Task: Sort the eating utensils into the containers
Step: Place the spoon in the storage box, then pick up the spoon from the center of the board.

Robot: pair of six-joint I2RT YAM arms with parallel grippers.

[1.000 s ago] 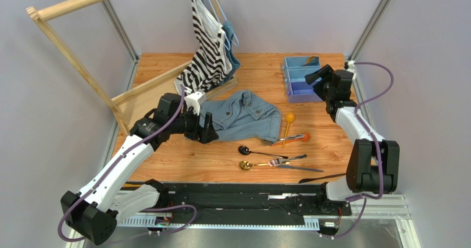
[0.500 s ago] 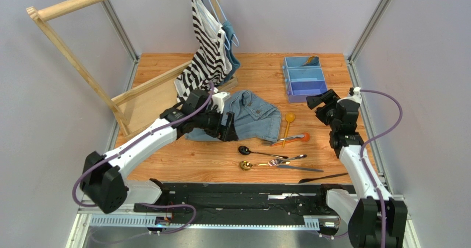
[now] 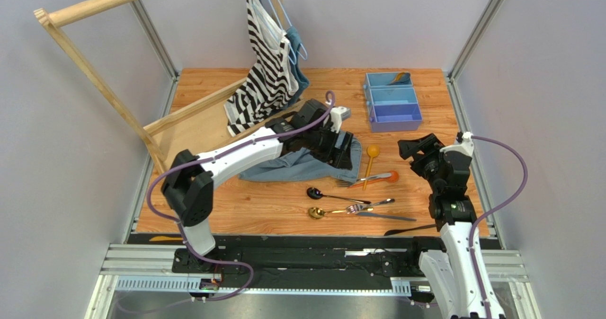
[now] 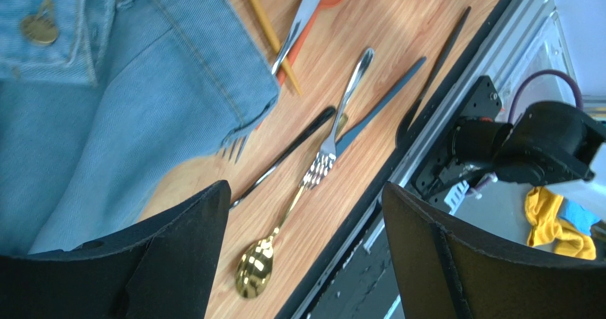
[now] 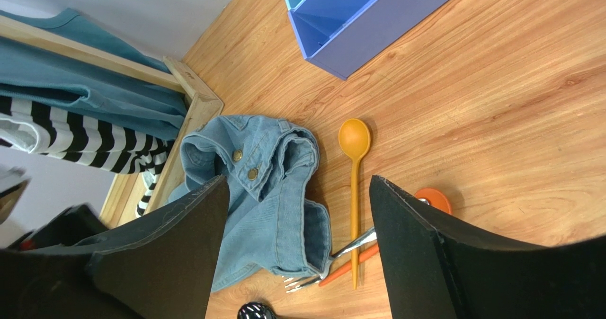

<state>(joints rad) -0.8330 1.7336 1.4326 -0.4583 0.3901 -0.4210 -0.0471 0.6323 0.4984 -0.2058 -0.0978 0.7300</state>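
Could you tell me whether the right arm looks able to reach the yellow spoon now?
Probably yes: the open right end effector hangs beside the yellow spoon, whose bowl lies bare on the table; only its handle end is crossed by a fork and an orange spoon.

Seen from above, a wood-grain tabletop (image 3: 284,209) fills the floor of a booth closed in by plain pale-grey walls (image 3: 384,21), with slanting aluminium posts (image 3: 149,28) at the two far corners. A bare timber clothes rack (image 3: 92,77) leans across the 10 o'clock side, its foot resting on the boards. At 12 o'clock a black-and-white striped top (image 3: 267,63) and a teal garment (image 3: 299,74) hang from light-blue hangers (image 3: 284,10). A denim jacket (image 3: 306,168) lies crumpled near the centre. A black and aluminium rail (image 3: 306,262) runs along 6 o'clock. The light is even and soft.
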